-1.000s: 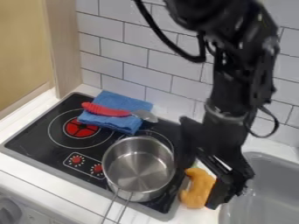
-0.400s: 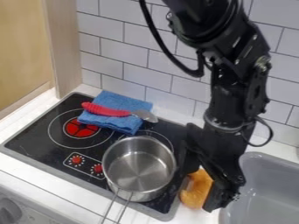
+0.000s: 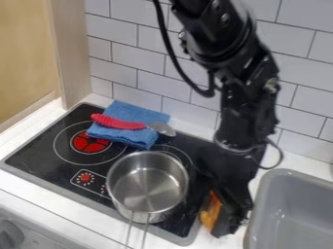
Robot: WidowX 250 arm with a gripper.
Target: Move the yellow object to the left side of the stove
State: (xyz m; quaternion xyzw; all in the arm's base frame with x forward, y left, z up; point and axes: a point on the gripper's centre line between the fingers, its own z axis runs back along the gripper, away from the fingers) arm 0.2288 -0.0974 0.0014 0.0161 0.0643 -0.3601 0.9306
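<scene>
The yellow object (image 3: 210, 214) is located to the right of the pot (image 3: 148, 187) and slightly nearer the front, at the right edge of the stove (image 3: 39, 153). It is partly covered by the gripper (image 3: 226, 214); only its left portion is exposed. The gripper points downward on the right side of the pot, against the right side of the yellow object as seen from the camera. Whether the gripper is open or closed cannot be told. The black arm (image 3: 224, 53) enters at the top edge, behind and to the right of the pot, and extends down to the gripper. A black cable (image 3: 170, 53) loops along its left side.

The pot is upright, uncovered and metallic, and is seated on the stove. Its wire handle (image 3: 137, 233) extends toward the front. The red control knob (image 3: 85, 178) is left of the pot; a second dial beside it is partly covered by the pot. The red burner marking (image 3: 90, 143) is behind and to the left of the pot. The folded blue cloth (image 3: 138, 140) lies behind the pot on the stove. A utensil with a red handle (image 3: 118, 121) rests across the cloth, metal end directed right.

The gray sink (image 3: 296, 214) is set into the white counter (image 3: 32, 191) well to the right of the pot, beyond the gripper. The white tiled wall (image 3: 149, 61) stands behind the pot. A wooden panel (image 3: 70, 58) stands behind and to its left.
</scene>
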